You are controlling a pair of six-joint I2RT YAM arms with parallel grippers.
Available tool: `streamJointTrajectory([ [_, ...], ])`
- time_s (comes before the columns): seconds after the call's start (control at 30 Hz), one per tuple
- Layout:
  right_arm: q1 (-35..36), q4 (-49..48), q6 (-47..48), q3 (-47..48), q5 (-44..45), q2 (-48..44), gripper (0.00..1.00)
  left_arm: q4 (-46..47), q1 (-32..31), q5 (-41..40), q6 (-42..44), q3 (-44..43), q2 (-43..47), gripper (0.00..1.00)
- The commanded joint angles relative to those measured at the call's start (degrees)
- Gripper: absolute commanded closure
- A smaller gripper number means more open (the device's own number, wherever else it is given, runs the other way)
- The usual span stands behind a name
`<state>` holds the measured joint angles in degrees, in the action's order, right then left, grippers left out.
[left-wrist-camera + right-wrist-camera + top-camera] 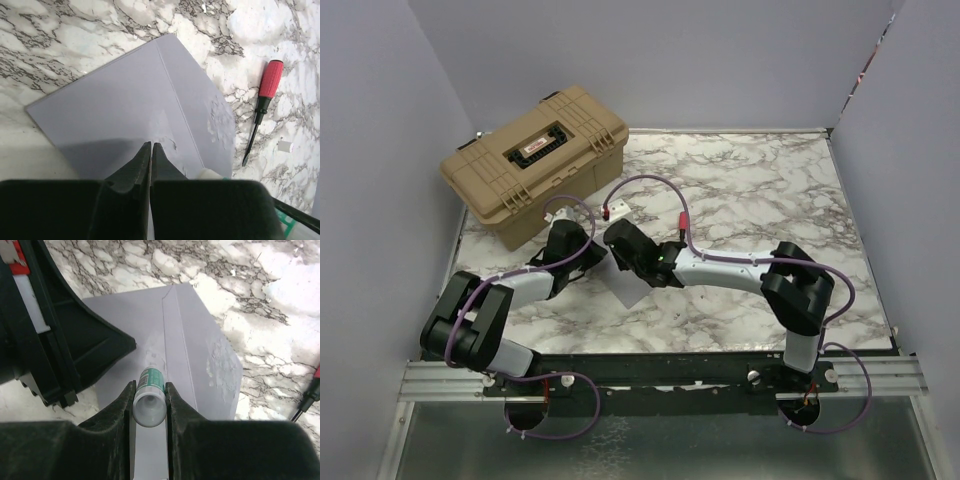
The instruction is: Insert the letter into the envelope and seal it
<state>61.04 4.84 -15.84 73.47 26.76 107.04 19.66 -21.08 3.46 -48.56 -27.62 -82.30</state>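
Note:
The pale grey envelope (115, 110) lies flat on the marble table, flap open, with smeared marks on the flap (220, 365). It also shows in the top view (625, 288). My left gripper (151, 145) is shut and empty, its tips down on the envelope beside the fold; in the top view it is (592, 258). My right gripper (150, 385) is shut on a white glue stick (150, 400) with a green label, whose far end touches the envelope at the fold line. In the top view the right gripper (620, 262) is close beside the left one. The tan letter does not show.
A red-handled screwdriver (270, 80) lies on the marble right of the envelope, with a small white piece (284, 146) near it. The big tan hard case (535, 160) stands at the back left. Grey walls enclose the table on three sides.

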Motion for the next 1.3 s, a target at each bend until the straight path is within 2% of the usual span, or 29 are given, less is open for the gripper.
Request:
streamJointTrajectory([
  [0.0,-0.7,0.8,-0.2,-2.1,-3.5,1.5,1.00,4.0,0.4,-1.5,1.5,-1.6,-0.9,0.98],
  [0.23,-1.4,-0.5,-0.5,-2.2,-4.1,2.9,1.00,10.6,0.4,0.6,1.6,-0.7,-1.5,0.97],
  [0.5,-2.7,-3.1,0.3,1.3,-4.4,7.7,1.00,10.9,1.2,-2.2,-0.1,0.5,-4.2,1.00],
  [0.93,-2.9,-4.3,4.1,5.7,-5.7,11.0,1.00,4.5,3.4,-1.3,-9.7,3.5,-8.7,1.00],
  [1.27,-3.5,-4.3,4.7,9.5,-7.2,14.4,1.00,2.1,4.0,-1.9,-9.8,4.9,-9.2,1.00],
])
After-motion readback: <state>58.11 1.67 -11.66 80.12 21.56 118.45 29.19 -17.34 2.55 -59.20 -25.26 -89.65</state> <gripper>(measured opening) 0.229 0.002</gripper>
